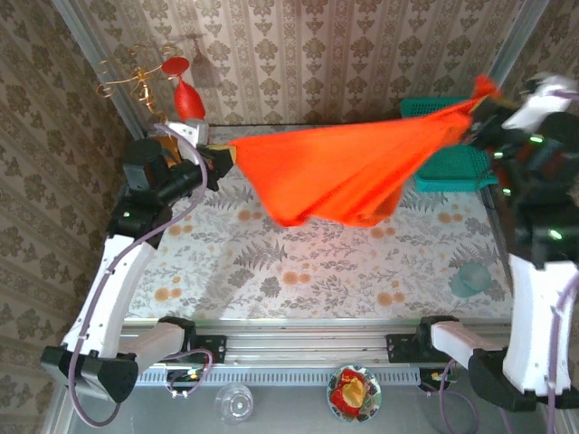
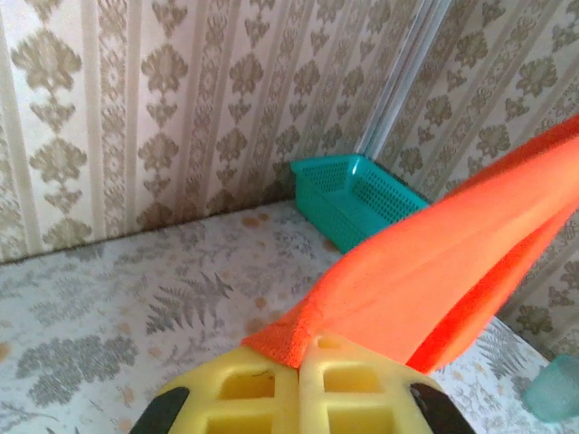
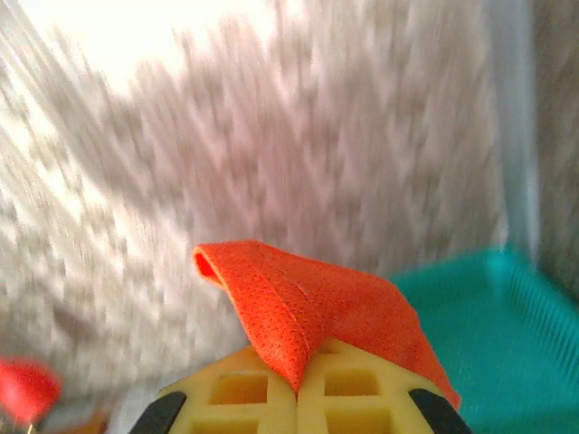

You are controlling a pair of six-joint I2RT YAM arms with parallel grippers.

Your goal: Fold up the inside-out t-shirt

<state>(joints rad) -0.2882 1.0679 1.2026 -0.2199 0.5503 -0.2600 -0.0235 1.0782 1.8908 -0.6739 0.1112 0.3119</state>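
Observation:
The inside-out t-shirt (image 1: pixel 348 172) is bright orange-red and hangs stretched in the air above the table, sagging in the middle. My left gripper (image 1: pixel 220 160) holds its left end at the back left; in the left wrist view the yellow fingers (image 2: pixel 244 389) are shut on a corner of the t-shirt (image 2: pixel 452 262), which runs up to the right. My right gripper (image 1: pixel 484 104) holds the other end high at the back right; in the right wrist view its gripper (image 3: pixel 298 393) is shut on a folded edge of the t-shirt (image 3: pixel 308 303).
A teal basket (image 1: pixel 457 163) sits at the back right corner. A red wine glass (image 1: pixel 188 99) hangs at the back left by the wall. A pale teal cup (image 1: pixel 470 278) is on the fern-patterned tablecloth (image 1: pixel 298 271) at the right.

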